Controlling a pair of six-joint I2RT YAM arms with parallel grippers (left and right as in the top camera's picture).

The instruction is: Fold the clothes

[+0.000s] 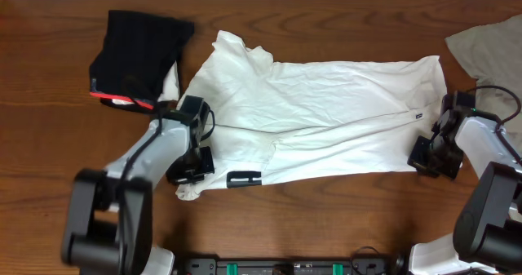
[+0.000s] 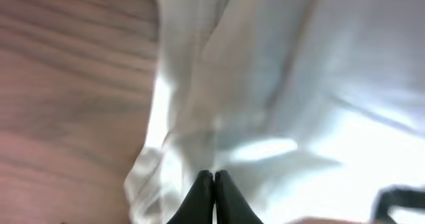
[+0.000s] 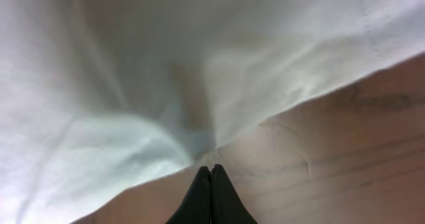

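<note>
The large white T-shirt (image 1: 326,104) lies spread across the middle of the table, with a black print patch (image 1: 245,178) at its near edge. My left gripper (image 1: 193,165) sits at the shirt's near-left corner. In the left wrist view it (image 2: 214,174) is shut, and the white fabric (image 2: 319,84) puckers toward its tips. My right gripper (image 1: 426,157) is at the shirt's near-right edge. In the right wrist view it (image 3: 212,167) is shut on the hem, where folds of the cloth (image 3: 133,71) converge. A black red-edged garment (image 1: 143,51) lies at the far left and a grey-beige one (image 1: 493,51) at the far right.
The brown wooden table (image 1: 326,218) shows bare along the near side, in front of the shirt. The black garment lies just clear of the shirt's far-left sleeve. Both arm bases stand at the near edge, left (image 1: 106,226) and right (image 1: 485,226).
</note>
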